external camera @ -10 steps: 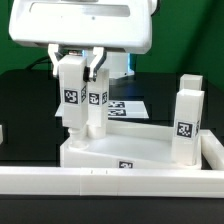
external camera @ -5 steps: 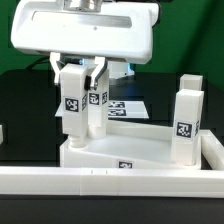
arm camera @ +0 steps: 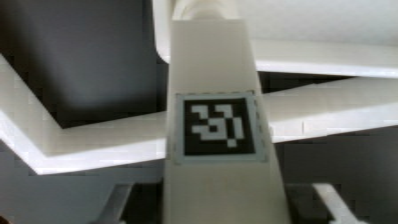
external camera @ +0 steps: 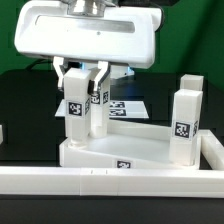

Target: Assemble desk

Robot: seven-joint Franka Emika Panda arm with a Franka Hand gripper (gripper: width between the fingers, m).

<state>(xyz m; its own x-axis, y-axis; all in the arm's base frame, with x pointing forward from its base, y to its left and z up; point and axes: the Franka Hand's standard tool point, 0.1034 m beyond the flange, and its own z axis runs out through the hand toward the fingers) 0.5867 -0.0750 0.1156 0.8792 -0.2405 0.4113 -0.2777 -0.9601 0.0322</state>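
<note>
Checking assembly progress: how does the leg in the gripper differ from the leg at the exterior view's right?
The held leg is clamped between the gripper fingers; the right leg stands free, untouched. The held leg is at the tabletop's corner on the exterior view's left; the right leg is at its opposite end. Both are white, square, upright and carry black-and-white tags.

Fingertips: the two-finger gripper [external camera: 78,82] partly covers the white square tagged leg [external camera: 75,108].
Wrist view: leg top cut off, blurred.
</note>
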